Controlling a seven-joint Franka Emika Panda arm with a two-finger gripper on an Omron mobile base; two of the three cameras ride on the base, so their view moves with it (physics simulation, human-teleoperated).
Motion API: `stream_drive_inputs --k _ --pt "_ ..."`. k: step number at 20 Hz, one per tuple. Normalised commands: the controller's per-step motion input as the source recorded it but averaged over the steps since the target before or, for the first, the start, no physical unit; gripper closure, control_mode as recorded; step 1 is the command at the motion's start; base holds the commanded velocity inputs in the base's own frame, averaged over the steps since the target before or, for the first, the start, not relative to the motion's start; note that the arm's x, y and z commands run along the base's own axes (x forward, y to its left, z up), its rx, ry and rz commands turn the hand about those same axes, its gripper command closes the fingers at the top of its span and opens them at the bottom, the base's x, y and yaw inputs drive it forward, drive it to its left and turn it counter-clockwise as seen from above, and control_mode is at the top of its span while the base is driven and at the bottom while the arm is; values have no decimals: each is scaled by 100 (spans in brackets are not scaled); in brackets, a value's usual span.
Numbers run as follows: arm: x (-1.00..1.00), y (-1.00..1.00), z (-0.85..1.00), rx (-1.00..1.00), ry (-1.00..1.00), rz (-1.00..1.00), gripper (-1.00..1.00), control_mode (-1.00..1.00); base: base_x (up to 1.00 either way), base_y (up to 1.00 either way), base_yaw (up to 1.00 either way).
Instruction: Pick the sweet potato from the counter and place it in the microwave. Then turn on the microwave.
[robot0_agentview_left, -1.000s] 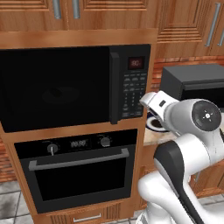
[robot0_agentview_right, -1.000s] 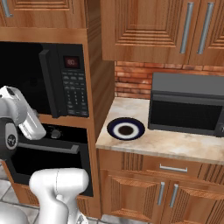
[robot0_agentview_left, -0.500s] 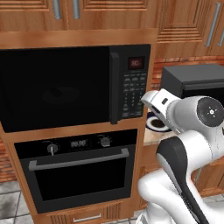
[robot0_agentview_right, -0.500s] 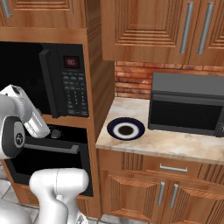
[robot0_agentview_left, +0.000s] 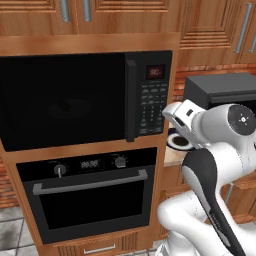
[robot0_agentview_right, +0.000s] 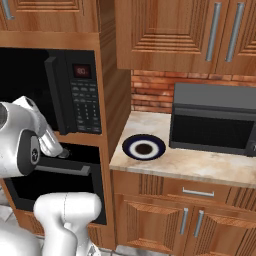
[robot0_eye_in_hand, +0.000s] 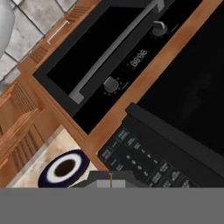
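Could poke a wrong key or miss the start one if pushed in crooked, with the gripper shut tight on nothing by the microwave keypad and the sweet potato most likely behind the shut door.

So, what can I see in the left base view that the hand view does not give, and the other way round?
Left base view alone: the microwave's red display, the small dark grey box appliance, the upper cabinets and the white arm.

Hand view alone: the shut gripper close to the keypad.

Both: the shut microwave door, the keypad, the black oven with its knobs and bar handle, and the blue-rimmed plate on the counter.
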Motion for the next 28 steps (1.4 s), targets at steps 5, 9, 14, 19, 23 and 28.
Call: stream_drive_inputs --k 5,9,14,19,23,28 --pt "14 0 -15 6 2 4 100 -100 0 0 0" --pt "11 0 -1 5 0 3 100 -100 0 0 0" --pt "10 0 -1 4 0 3 100 -100 0 0 0" --pt "13 0 -12 0 0 2 100 -100 0 0 0" --pt "13 0 -16 0 1 2 100 -100 0 0 0" --pt "12 0 -13 1 1 3 100 -100 0 0 0"
